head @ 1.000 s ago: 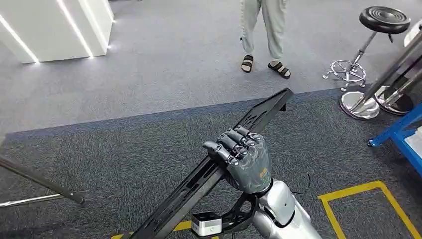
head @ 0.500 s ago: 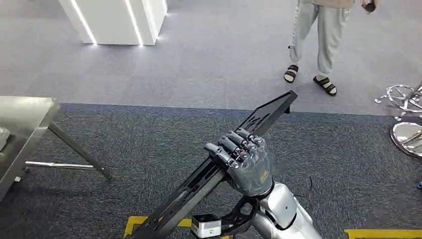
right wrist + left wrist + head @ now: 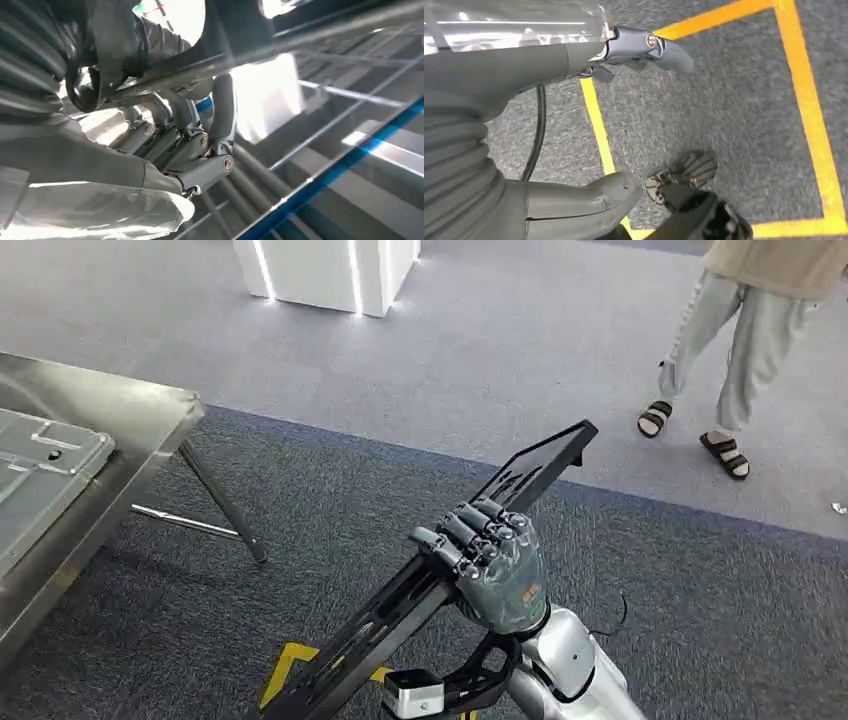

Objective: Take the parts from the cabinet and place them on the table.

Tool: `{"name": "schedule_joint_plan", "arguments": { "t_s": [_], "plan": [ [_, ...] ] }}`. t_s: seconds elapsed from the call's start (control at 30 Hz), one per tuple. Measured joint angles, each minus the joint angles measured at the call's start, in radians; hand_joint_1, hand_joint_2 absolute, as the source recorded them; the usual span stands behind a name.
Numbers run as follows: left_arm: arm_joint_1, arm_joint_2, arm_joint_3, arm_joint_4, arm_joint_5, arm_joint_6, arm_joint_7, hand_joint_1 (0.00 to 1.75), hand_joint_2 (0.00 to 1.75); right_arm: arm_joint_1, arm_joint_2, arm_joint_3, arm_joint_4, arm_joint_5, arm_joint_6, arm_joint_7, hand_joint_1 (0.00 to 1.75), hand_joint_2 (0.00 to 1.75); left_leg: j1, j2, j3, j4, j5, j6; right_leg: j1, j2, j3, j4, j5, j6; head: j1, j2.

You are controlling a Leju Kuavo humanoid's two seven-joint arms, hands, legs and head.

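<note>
Head view: right hand (image 3: 495, 565), lower centre of the frame, has its fingers curled tight around a long black slotted part (image 3: 440, 585). The part runs diagonally from the bottom edge, left of centre, up to its flat end right of centre, held in the air over dark grey carpet (image 3: 700, 590). Right wrist view: fingers (image 3: 200, 145) wrapped under the part's dark bar (image 3: 260, 50). A steel table (image 3: 110, 405) takes up the left edge of the head view; a grey metal panel (image 3: 40, 465) lies flat on it, well apart from the held part. Yellow floor tape (image 3: 285, 665) shows beneath the part's lower end. A white lit block (image 3: 325, 270) stands at top centre, and a person (image 3: 750, 335) in sandals at upper right. Left wrist view: left hand (image 3: 589, 125) hangs over carpet with yellow tape lines (image 3: 809, 120), thumb and fingers apart, holding nothing.
</note>
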Motion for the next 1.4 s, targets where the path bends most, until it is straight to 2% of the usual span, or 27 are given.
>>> {"name": "schedule_joint_plan", "arguments": {
  "t_s": [0.07, 0.13, 0.17, 0.23, 0.27, 0.3, 0.4, 0.43, 0.5, 0.53, 0.6, 0.63, 0.67, 0.73, 0.77, 0.8, 0.93, 0.97, 1.0, 1.03, 1.1, 1.13, 1.17, 1.23, 1.27, 1.3, 1.4],
  "plan": [
    [-0.003, 0.0, 0.0, -0.001, 0.0, 0.0, 0.0, 0.0, 1.75, 0.005, -0.003, -0.003, 0.0, 0.0, 0.0, 0.0, 1.75, 1.75, -0.002, -0.028, -0.002, 0.001, 0.001, 0.003, -0.001, 0.029, -0.081, 0.164, -0.073, 0.003, 0.0, 0.0],
    [-0.001, 0.0, 0.0, -0.001, 0.0, 0.001, 0.001, 0.0, 1.75, 0.007, -0.003, -0.003, 0.0, 0.0, 0.0, 0.001, 1.75, 1.75, -0.003, -0.057, -0.002, 0.003, 0.001, 0.003, -0.001, 0.032, -0.123, 0.226, -0.069, 0.004, 0.0, 0.0],
    [0.0, 0.0, 0.0, -0.001, 0.0, 0.003, 0.003, 0.0, 1.75, 0.007, -0.003, -0.003, 0.0, 0.002, 0.0, 0.003, 1.75, 1.75, -0.003, -0.072, -0.002, 0.006, 0.0, 0.002, -0.001, 0.033, -0.114, 0.19, -0.032, 0.002, 0.0, 0.0],
    [0.0, -0.002, -0.001, -0.001, 0.004, 0.005, 0.005, 0.0, 1.75, 0.006, -0.003, -0.003, 0.0, 0.008, 0.0, 0.01, 1.75, 1.75, -0.002, -0.105, -0.001, 0.014, -0.003, -0.003, -0.004, 0.056, -0.039, 0.015, 0.076, -0.003, 0.0, 0.0],
    [0.001, -0.004, -0.001, -0.001, 0.005, 0.007, 0.006, 0.0, 1.75, 0.006, -0.003, -0.003, -0.001, 0.011, -0.001, 0.013, 1.75, 1.75, 0.0, -0.117, -0.005, 0.018, -0.005, -0.007, -0.008, 0.102, -0.015, -0.052, 0.092, -0.006, 0.0, 0.0],
    [-0.002, -0.006, -0.001, -0.001, 0.006, 0.01, 0.006, 0.0, 1.75, 0.007, -0.003, -0.003, -0.002, 0.013, -0.001, 0.015, 1.75, 1.75, -0.006, -0.127, -0.011, 0.026, -0.007, -0.012, -0.01, 0.128, -0.01, -0.065, 0.086, -0.004, 0.0, 0.0],
    [0.005, -0.006, -0.001, -0.001, 0.008, 0.015, 0.01, 0.0, 1.75, 0.006, -0.003, -0.005, -0.002, 0.016, -0.001, 0.018, 1.75, 1.75, 0.006, -0.159, -0.02, 0.017, 0.003, -0.031, -0.001, 0.095, -0.012, -0.064, 0.091, -0.011, 0.0, 0.0],
    [0.008, -0.003, -0.001, -0.001, 0.01, 0.016, 0.011, 0.0, 1.75, 0.005, -0.003, -0.005, -0.002, 0.016, -0.001, 0.018, 1.75, 1.75, 0.0, -0.169, -0.025, 0.017, 0.003, -0.038, -0.011, 0.08, -0.006, -0.079, 0.097, -0.02, 0.0, 0.0],
    [0.009, -0.006, -0.001, -0.001, 0.018, 0.016, 0.012, 0.0, 1.75, 0.005, -0.003, -0.005, -0.003, 0.017, -0.003, 0.019, 1.75, 1.75, -0.003, -0.067, -0.047, 0.08, -0.042, -0.041, -0.008, 0.053, 0.004, -0.09, 0.101, -0.032, -0.001, 0.0],
    [0.004, -0.006, -0.001, -0.001, 0.021, 0.015, 0.013, 0.0, 1.75, 0.006, -0.003, -0.006, -0.003, 0.017, -0.003, 0.019, 1.75, 1.75, 0.0, -0.038, -0.083, 0.154, -0.083, -0.046, -0.004, 0.035, 0.003, -0.09, 0.1, -0.036, -0.001, 0.0],
    [0.003, -0.006, -0.001, -0.001, 0.023, 0.013, 0.016, 0.0, 1.75, 0.011, -0.003, -0.006, -0.003, 0.017, -0.004, 0.019, 1.75, 1.75, 0.006, -0.02, -0.155, 0.305, -0.143, -0.055, 0.0, 0.001, 0.002, -0.089, 0.097, -0.039, -0.001, 0.0],
    [0.005, -0.006, -0.001, -0.001, 0.023, 0.012, 0.019, 0.0, 1.75, 0.012, -0.003, -0.006, -0.003, 0.017, -0.005, 0.018, 1.75, 1.75, 0.009, -0.017, -0.165, 0.324, -0.14, -0.058, 0.0, -0.013, 0.002, -0.089, 0.096, -0.039, -0.001, 0.0],
    [0.009, -0.006, -0.001, -0.001, 0.024, 0.012, 0.021, 0.0, 1.75, 0.013, -0.003, -0.006, -0.003, 0.017, -0.006, 0.018, 1.75, 1.75, 0.012, -0.014, -0.151, 0.297, -0.116, -0.061, 0.0, -0.026, 0.003, -0.089, 0.094, -0.038, -0.001, 0.0],
    [0.011, -0.005, -0.001, -0.001, 0.025, 0.011, 0.023, 0.0, 1.75, 0.013, -0.003, -0.006, -0.003, 0.017, -0.008, 0.018, 1.75, 1.75, 0.016, 0.008, -0.06, 0.129, -0.033, -0.063, 0.0, -0.051, 0.007, -0.087, 0.089, -0.032, -0.001, 0.0],
    [0.009, -0.005, -0.001, -0.001, 0.026, 0.011, 0.023, 0.0, 1.75, 0.012, -0.003, -0.007, -0.003, 0.017, -0.009, 0.018, 1.75, 1.75, 0.016, 0.054, -0.009, 0.037, -0.006, -0.061, 0.002, -0.062, 0.011, -0.084, 0.084, -0.026, -0.001, 0.0],
    [0.006, -0.005, -0.001, -0.001, 0.026, 0.01, 0.023, 0.0, 1.75, 0.012, -0.003, -0.008, -0.003, 0.018, -0.01, 0.018, 1.75, 1.75, 0.003, 0.085, 0.002, 0.023, -0.02, -0.053, 0.011, -0.071, 0.012, -0.083, 0.08, -0.019, -0.001, 0.0],
    [0.007, -0.004, -0.001, -0.001, 0.03, 0.009, 0.023, 0.0, 1.75, 0.011, -0.003, -0.011, -0.003, 0.018, -0.012, 0.018, 1.75, 1.75, 0.001, 0.032, -0.005, 0.012, -0.012, -0.029, 0.009, -0.111, 0.023, -0.086, 0.074, -0.001, 0.0, 0.0],
    [0.009, -0.004, -0.001, -0.001, 0.03, 0.009, 0.023, 0.0, 1.75, 0.01, -0.003, -0.011, -0.003, 0.019, -0.012, 0.018, 1.75, 1.75, 0.008, 0.018, 0.002, 0.004, -0.006, -0.02, 0.0, -0.071, 0.024, -0.073, 0.062, 0.009, -0.001, 0.0],
    [0.007, -0.004, -0.001, -0.001, 0.031, 0.008, 0.024, 0.0, 1.75, 0.011, -0.003, -0.011, -0.004, 0.018, -0.016, 0.018, 1.75, 1.75, 0.009, 0.009, 0.002, 0.002, -0.003, -0.013, -0.002, -0.016, 0.005, -0.032, 0.03, 0.009, -0.001, 0.0],
    [0.003, -0.003, -0.001, -0.001, 0.031, 0.008, 0.024, 0.0, 1.75, 0.011, -0.003, -0.014, -0.004, 0.018, -0.018, 0.018, 1.75, 1.75, 0.008, -0.002, 0.001, 0.002, -0.002, -0.009, -0.003, 0.016, -0.031, 0.042, -0.012, 0.009, 0.0, 0.0],
    [0.0, -0.003, -0.001, -0.001, 0.031, 0.008, 0.023, 0.0, 1.75, 0.017, -0.004, -0.018, -0.003, 0.018, -0.018, 0.018, 1.75, 1.75, 0.006, -0.03, 0.0, 0.003, -0.003, -0.006, -0.004, 0.032, -0.107, 0.194, -0.072, 0.01, 0.0, 0.0],
    [0.001, -0.003, -0.001, -0.001, 0.031, 0.008, 0.023, 0.0, 1.75, 0.019, -0.004, -0.018, -0.003, 0.018, -0.018, 0.018, 1.75, 1.75, 0.005, -0.046, 0.0, 0.005, -0.003, -0.006, -0.004, 0.033, -0.13, 0.231, -0.072, 0.009, 0.0, 0.0],
    [0.002, -0.003, -0.001, -0.001, 0.031, 0.008, 0.023, 0.0, 1.75, 0.019, -0.004, -0.018, -0.002, 0.018, -0.018, 0.018, 1.75, 1.75, 0.005, -0.062, 0.0, 0.008, -0.003, -0.007, -0.004, 0.033, -0.127, 0.215, -0.045, 0.009, 0.0, 0.0],
    [0.002, -0.003, -0.001, -0.001, 0.031, 0.007, 0.024, 0.0, 1.75, 0.018, -0.004, -0.019, -0.002, 0.018, -0.018, 0.018, 1.75, 1.75, 0.006, -0.096, 0.001, 0.016, -0.006, -0.01, -0.009, 0.045, -0.064, 0.067, 0.054, 0.006, 0.0, 0.0],
    [0.002, -0.004, -0.001, -0.001, 0.031, 0.007, 0.024, 0.0, 1.75, 0.018, -0.004, -0.019, -0.002, 0.018, -0.019, 0.018, 1.75, 1.75, 0.007, -0.111, 0.0, 0.021, -0.009, -0.014, -0.013, 0.074, -0.026, -0.019, 0.097, 0.004, 0.0, 0.0],
    [0.002, -0.005, -0.001, -0.001, 0.032, 0.007, 0.024, 0.0, 1.75, 0.018, -0.004, -0.019, -0.002, 0.018, -0.019, 0.018, 1.75, 1.75, 0.007, -0.121, -0.007, 0.024, -0.01, -0.019, -0.018, 0.139, -0.013, -0.049, 0.083, 0.003, 0.0, 0.0],
    [0.004, -0.005, -0.001, -0.001, 0.039, 0.01, 0.024, 0.0, 1.75, 0.019, -0.004, -0.02, -0.001, 0.019, -0.021, 0.018, 1.75, 1.75, 0.014, -0.159, -0.021, 0.021, -0.002, -0.042, -0.009, 0.115, -0.017, -0.059, 0.087, 0.002, 0.0, 0.0]
  ]
}}
